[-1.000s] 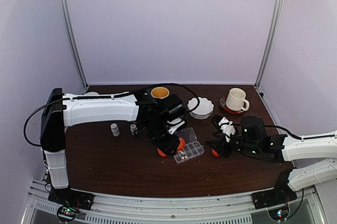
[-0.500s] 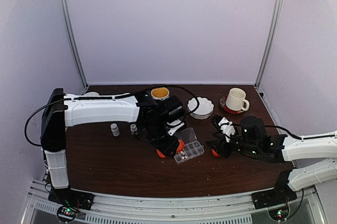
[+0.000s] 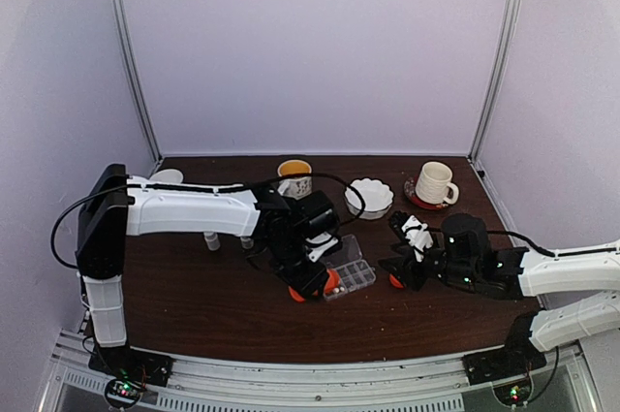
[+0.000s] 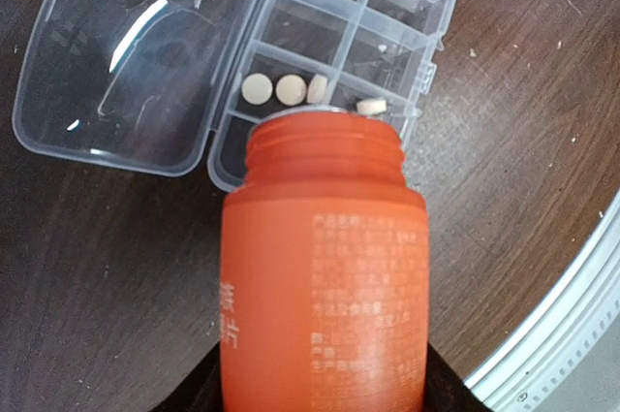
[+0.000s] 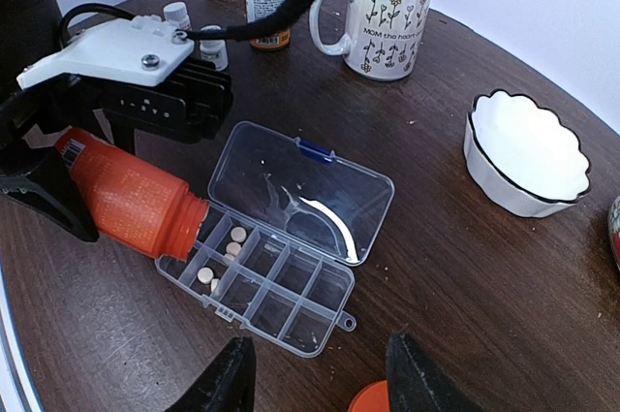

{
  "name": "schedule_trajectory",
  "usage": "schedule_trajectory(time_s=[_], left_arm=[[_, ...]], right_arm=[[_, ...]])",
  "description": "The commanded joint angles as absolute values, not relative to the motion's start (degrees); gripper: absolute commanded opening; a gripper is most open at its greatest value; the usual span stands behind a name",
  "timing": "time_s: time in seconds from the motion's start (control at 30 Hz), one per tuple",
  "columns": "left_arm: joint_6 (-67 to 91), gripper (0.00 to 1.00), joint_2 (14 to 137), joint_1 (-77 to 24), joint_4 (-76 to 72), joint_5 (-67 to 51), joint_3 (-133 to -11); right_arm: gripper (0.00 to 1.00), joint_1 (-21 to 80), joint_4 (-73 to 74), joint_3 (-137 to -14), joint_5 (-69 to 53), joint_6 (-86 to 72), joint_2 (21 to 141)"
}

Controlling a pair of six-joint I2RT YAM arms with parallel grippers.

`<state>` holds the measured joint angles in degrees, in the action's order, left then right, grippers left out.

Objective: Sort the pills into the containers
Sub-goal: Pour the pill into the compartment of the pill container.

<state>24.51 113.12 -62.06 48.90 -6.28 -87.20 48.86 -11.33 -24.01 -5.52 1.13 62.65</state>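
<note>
orange bottle [image 4: 325,276] nearer pill box [image 4: 116,68] (slightly)

The pill box [image 5: 276,286] lies on the tabletop [image 5: 504,315] between my arms, its lid open behind. My left tool [image 3: 312,282] tips a bottle [image 5: 131,201] over its left end compartment, which holds pills [image 5: 232,248]. Mug [image 5: 373,19] and bowl [image 5: 528,155] stand behind.

Near end of pill box [image 4: 433,39] behind orange bottle [image 4: 325,276]

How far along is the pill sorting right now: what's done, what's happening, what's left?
Done: the pill box lies open, and a few pills sit in its two end compartments. In hand: the left gripper holds the uncapped orange bottle tipped, its mouth over those compartments. Left: the other compartments look empty or nearly so, so most of the sorting remains.
</note>
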Motion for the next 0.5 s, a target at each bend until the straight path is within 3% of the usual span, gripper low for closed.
schedule_trajectory(time_s=[0.0,0.47], left_arm=[[24.12,0.00,111.76,-61.75,51.01,-4.96,-91.44],[25.29,0.00,113.60,-61.42,45.59,-8.54,-84.76]], right_arm=[[0.50,49.11,-11.50,-25.24,-4.55,1.23,62.58],[0.50,49.13,-11.59,-25.26,-4.53,1.23,62.78]])
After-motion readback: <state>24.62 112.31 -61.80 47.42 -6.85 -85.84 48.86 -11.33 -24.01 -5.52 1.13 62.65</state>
